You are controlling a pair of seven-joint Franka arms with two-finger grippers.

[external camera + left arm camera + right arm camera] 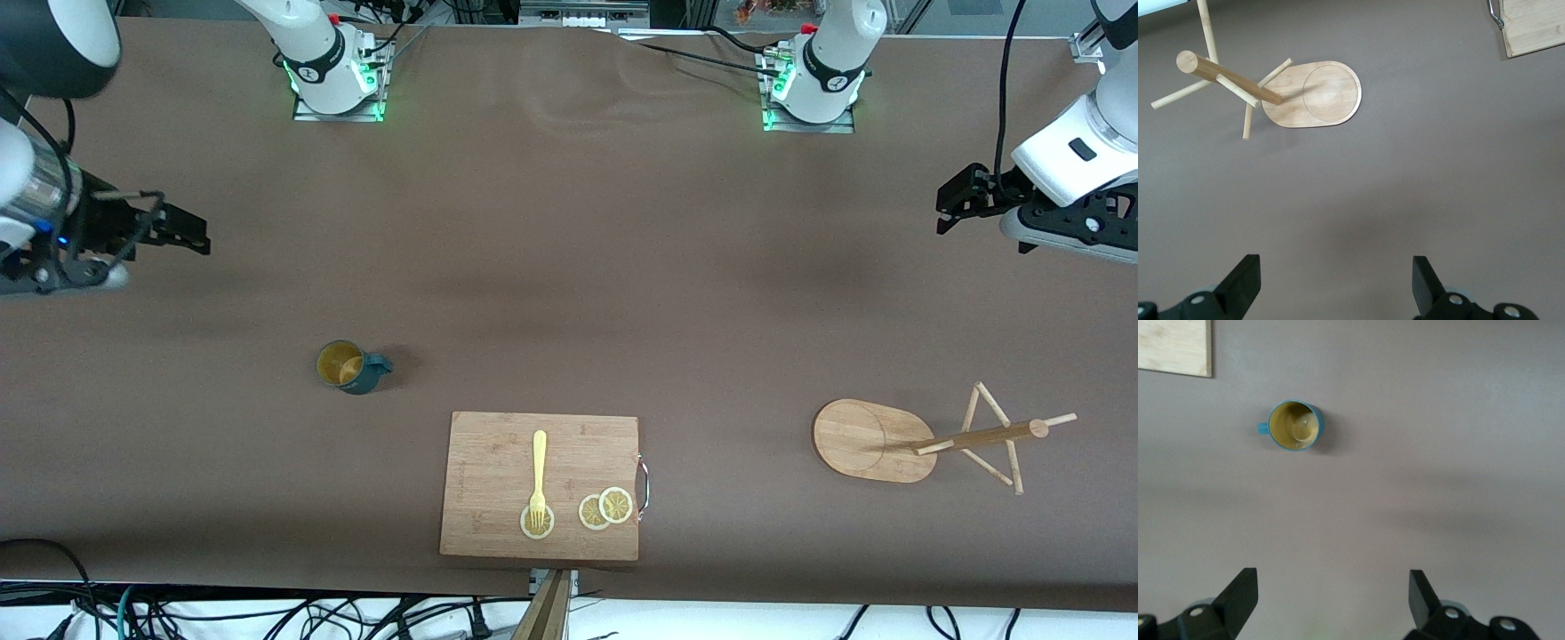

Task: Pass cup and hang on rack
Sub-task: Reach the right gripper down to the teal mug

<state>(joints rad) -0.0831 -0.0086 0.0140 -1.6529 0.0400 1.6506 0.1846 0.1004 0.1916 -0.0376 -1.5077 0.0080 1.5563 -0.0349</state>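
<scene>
Looking down at the brown surface [569, 267], we see the cup [348, 366] sitting upright toward the right arm's end, teal outside and yellow-orange inside, its handle pointing toward the cutting board [540, 484]. Nothing is touching it. The board lies nearer to the front camera than the cup, close to the surface's edge, with a yellow fork [538, 476] on it and three lemon slices [605, 508]; the fork's tines rest on one slice, and the other two overlap just beside it.

The rack [876, 440] stands toward the left arm's end, well apart from the cup. We see its oval base flat on the surface, with the post and thin pegs rising from it.

The right pincer [191, 236] hangs in the air at the right arm's end, fingers spread wide with nothing between them; its wrist view shows the cup below on bare cloth. The left pincer [949, 209] hangs over the left arm's end, fingers also wide apart and holding nothing, and its wrist view looks down on the rack and a corner of the board.
</scene>
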